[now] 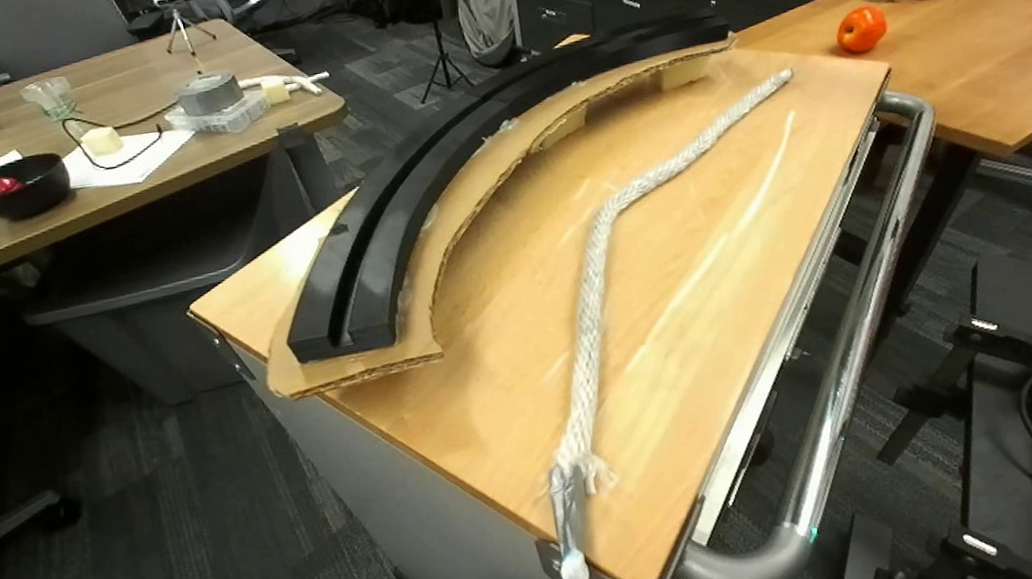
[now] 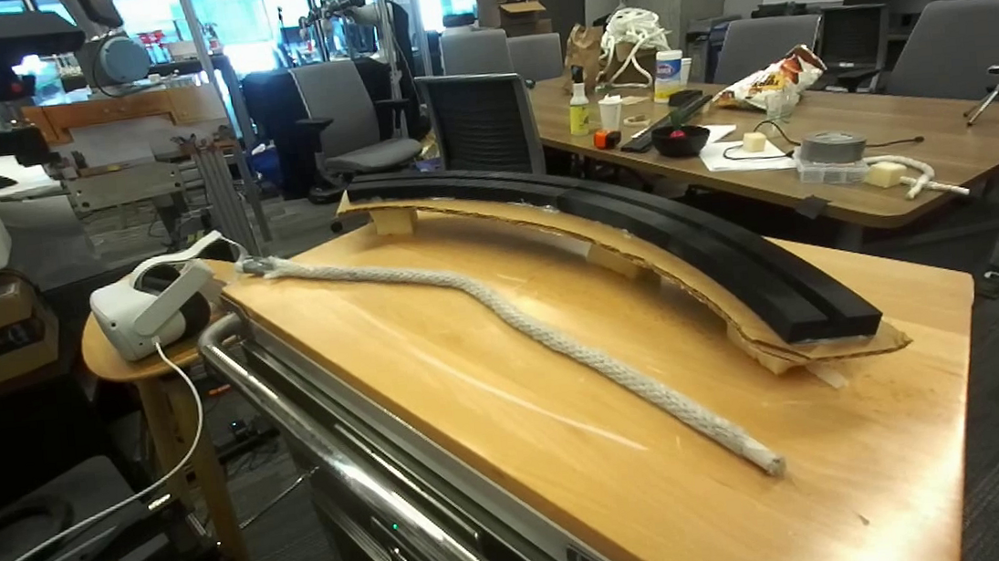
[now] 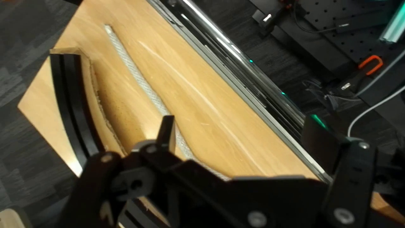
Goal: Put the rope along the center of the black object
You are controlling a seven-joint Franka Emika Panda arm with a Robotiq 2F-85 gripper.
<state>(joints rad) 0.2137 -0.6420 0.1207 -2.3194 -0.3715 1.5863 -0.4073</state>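
Bowl [image 1: 27, 203] with radish [image 1: 5, 186], perhaps

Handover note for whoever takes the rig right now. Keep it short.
Gripper: open, holding nothing; shows only in the wrist view.
Rope: lies bent on the wooden tabletop, beside the black object and apart from it.
Black object: curved, sits on cardboard.
Done: no rope placed in its groove.
Left: grasp rope, lay it along the groove.
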